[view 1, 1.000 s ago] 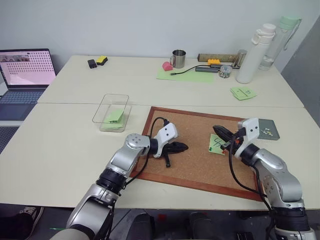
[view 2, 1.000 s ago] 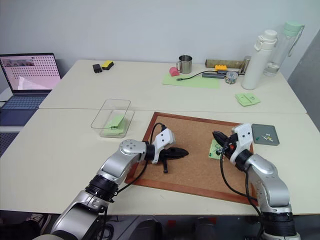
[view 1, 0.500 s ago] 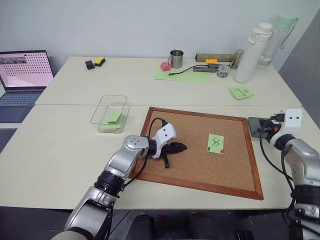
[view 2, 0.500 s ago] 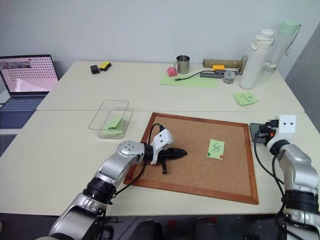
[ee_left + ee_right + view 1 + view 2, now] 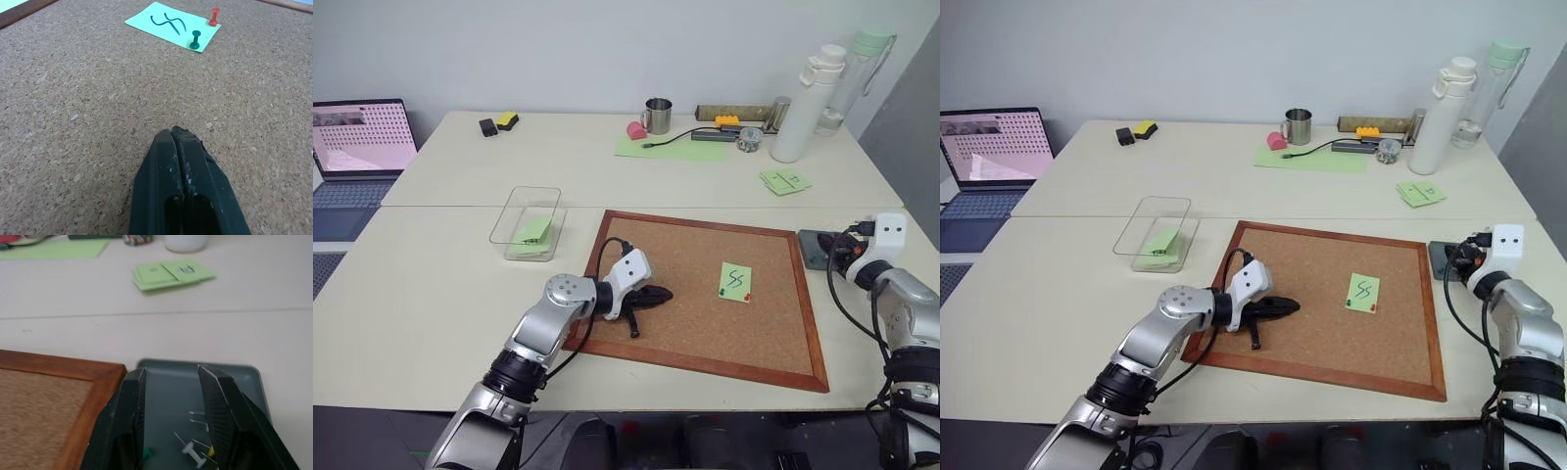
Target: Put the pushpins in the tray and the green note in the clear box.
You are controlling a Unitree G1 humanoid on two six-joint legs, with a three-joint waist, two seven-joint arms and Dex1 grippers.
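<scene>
One green note (image 5: 172, 25) lies on the corkboard (image 5: 695, 294), held by two pushpins (image 5: 195, 39), one green and one red. Right gripper (image 5: 171, 377): fingers apart, empty, above the tray (image 5: 244, 377) with several pins. Left gripper (image 5: 175, 134): fingers closed together, empty. One clear box (image 5: 527, 221) rests on the tabletop (image 5: 431, 284).

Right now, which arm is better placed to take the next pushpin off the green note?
Probably left: the left pincer rests shut on the corkboard, pointing at the green note; the right pincer is open over the tray.

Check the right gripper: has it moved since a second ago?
Yes. The right gripper left the green note on the corkboard, swinging to the robot's right, over the tray.
</scene>
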